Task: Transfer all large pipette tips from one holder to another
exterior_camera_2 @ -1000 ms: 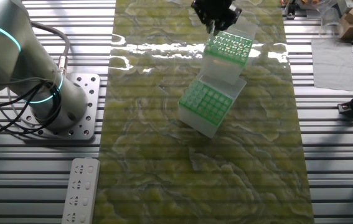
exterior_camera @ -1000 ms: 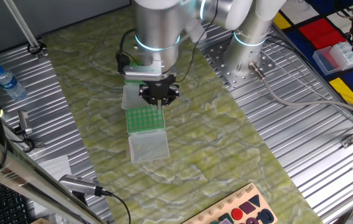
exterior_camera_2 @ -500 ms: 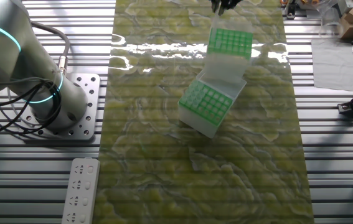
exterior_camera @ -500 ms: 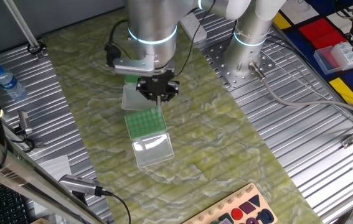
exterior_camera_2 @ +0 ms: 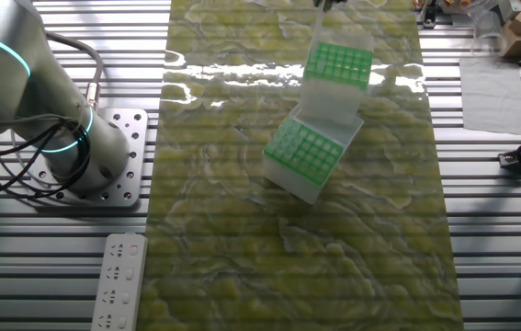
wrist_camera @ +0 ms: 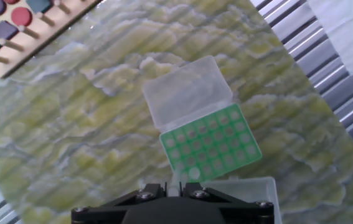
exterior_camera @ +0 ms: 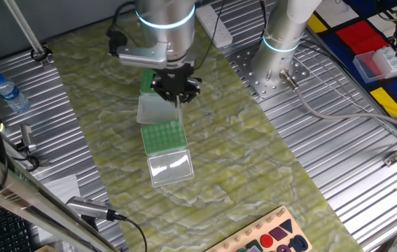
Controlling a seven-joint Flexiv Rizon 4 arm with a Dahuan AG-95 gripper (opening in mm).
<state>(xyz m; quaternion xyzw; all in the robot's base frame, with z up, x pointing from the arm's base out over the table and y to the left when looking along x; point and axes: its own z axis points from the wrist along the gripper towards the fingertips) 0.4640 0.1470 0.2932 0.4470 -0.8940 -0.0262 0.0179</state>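
Note:
Two green-topped holders sit end to end on the mottled green mat, lids open. The nearer holder [exterior_camera: 164, 136] [exterior_camera_2: 338, 62] [wrist_camera: 210, 147] has its clear lid [exterior_camera: 171, 168] [wrist_camera: 185, 93] folded toward the front. The farther holder [exterior_camera: 147, 82] [exterior_camera_2: 302, 150] is partly hidden by the arm. My gripper [exterior_camera: 176, 96] [wrist_camera: 175, 186] hangs above the seam between them, shut on one large pipette tip [exterior_camera: 178, 102] [wrist_camera: 176, 180] that points down. In the other fixed view only the tips of the fingers show at the top edge.
A water bottle [exterior_camera: 9, 91] stands on the slatted metal at the left. A wooden shape board [exterior_camera: 268, 238] [wrist_camera: 27, 18] lies at the front edge. The arm's base [exterior_camera_2: 67, 138] and a power strip [exterior_camera_2: 118, 280] are beside the mat.
The gripper has risen straight up from the nearer holder, carrying the tip. In the other fixed view it has almost left the frame at the top.

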